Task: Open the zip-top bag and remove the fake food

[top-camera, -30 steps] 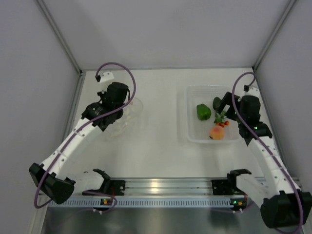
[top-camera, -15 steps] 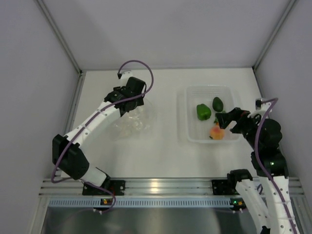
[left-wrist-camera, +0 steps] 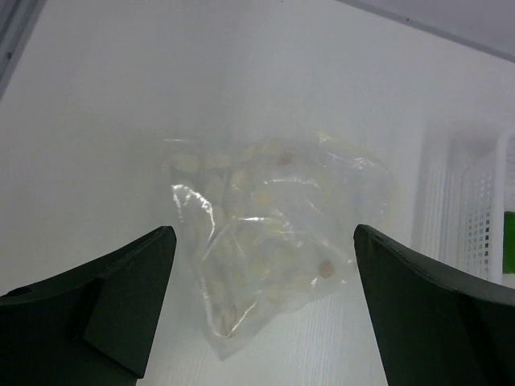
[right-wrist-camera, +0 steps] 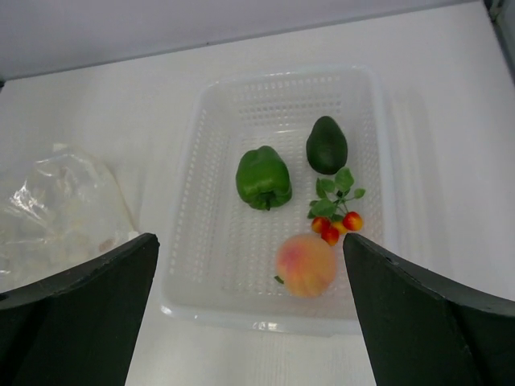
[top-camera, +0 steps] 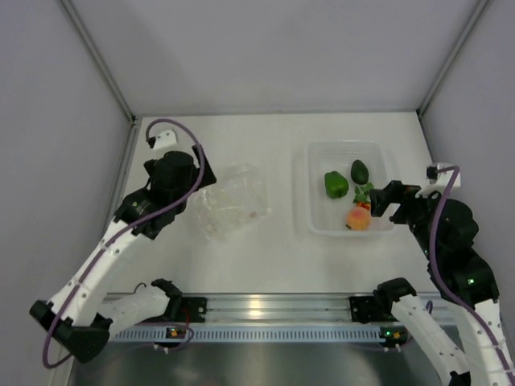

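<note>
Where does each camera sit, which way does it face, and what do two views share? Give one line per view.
Top external: above and behind the bases, looking down on the table; left arm and right arm show.
Left wrist: on the left arm, facing the zip-top bag; the open left end effector frames it.
Right wrist: on the right arm, facing the tray of fake food; the open right end effector shows.
Shared: both wrist views show zip-top bag and tray.

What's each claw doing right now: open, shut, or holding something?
Left claw: open, holding nothing; the zip-top bag lies free ahead of it.
Right claw: open, empty.
</note>
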`<state>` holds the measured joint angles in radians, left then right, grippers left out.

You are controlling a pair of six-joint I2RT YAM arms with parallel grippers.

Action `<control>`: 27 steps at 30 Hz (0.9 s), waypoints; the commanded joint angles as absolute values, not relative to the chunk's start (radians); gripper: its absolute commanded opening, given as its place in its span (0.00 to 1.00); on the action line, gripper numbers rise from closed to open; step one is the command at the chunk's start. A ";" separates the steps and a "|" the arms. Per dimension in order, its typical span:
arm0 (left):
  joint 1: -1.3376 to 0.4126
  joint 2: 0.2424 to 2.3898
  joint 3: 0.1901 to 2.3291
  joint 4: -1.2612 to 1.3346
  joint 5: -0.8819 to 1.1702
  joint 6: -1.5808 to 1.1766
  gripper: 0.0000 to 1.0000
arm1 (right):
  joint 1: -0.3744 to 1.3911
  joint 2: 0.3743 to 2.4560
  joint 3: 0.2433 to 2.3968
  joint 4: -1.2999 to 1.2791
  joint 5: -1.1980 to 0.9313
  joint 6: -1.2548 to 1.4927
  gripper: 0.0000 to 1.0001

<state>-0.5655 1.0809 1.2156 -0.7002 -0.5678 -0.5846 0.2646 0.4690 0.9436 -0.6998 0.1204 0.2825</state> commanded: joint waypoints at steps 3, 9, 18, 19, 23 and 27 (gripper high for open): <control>-0.565 0.795 1.062 -0.680 -0.583 -0.497 0.98 | 0.356 0.473 1.045 -0.791 0.348 0.206 0.99; -0.566 0.500 0.989 -0.706 -0.545 -0.416 0.98 | 0.357 0.428 1.109 -0.857 0.365 0.157 0.99; -0.565 0.422 1.120 -0.968 -0.666 -0.353 0.98 | 0.359 0.333 1.158 -0.942 0.397 0.130 0.99; -0.566 0.388 1.117 -0.971 -0.663 -0.357 0.98 | 0.359 0.327 1.146 -0.943 0.396 0.129 0.99; -0.565 0.360 1.075 -0.969 -0.683 -0.397 0.98 | 0.359 0.293 1.078 -0.905 0.393 0.140 0.99; -0.565 0.364 1.063 -0.965 -0.670 -0.399 0.98 | 0.357 0.314 1.062 -0.899 0.376 0.143 0.99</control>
